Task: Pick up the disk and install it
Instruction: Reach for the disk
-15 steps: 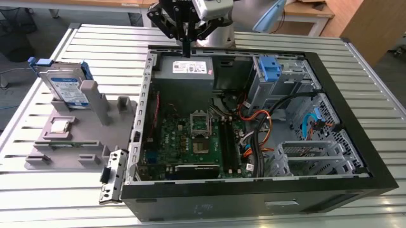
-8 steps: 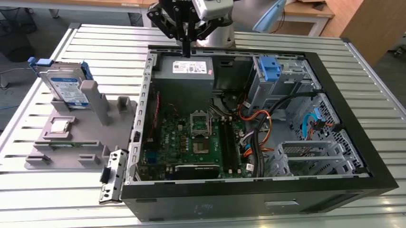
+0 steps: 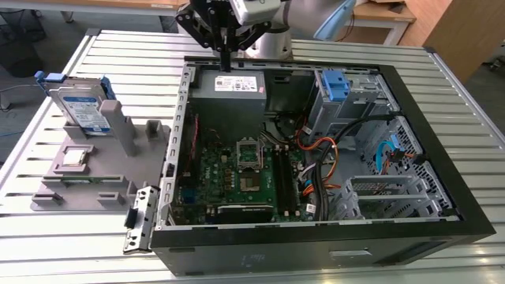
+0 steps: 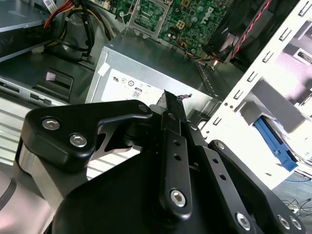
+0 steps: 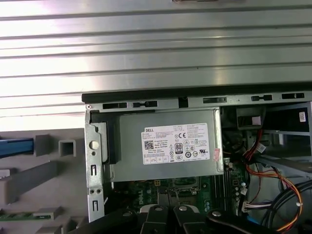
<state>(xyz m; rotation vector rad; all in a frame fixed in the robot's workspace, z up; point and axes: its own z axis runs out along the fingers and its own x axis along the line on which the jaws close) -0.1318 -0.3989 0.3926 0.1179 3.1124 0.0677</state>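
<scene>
The disk (image 3: pixel 82 110), a silver drive with a blue-and-white label and a blue bracket, stands on edge in a grey holder (image 3: pixel 118 165) on the exterior view's left, outside the computer case. Its blue edge also shows in the first wrist view (image 5: pixel 14 146) and the second wrist view (image 4: pixel 275 142). My gripper (image 3: pixel 226 66) hangs over the far wall of the open case, just above the grey power supply box (image 3: pixel 229 89), well to the right of the disk. Its black fingers (image 4: pixel 171 109) are pressed together with nothing between them; they also show in the first wrist view (image 5: pixel 168 212).
The open computer case (image 3: pixel 442 148) holds a green motherboard (image 3: pixel 236 171), loose cables (image 3: pixel 323 148) and a drive cage with a blue latch (image 3: pixel 335 86) at the far right. A metal side bracket (image 3: pixel 138 219) sticks out near the holder. The ribbed metal table (image 3: pixel 118 53) surrounds everything.
</scene>
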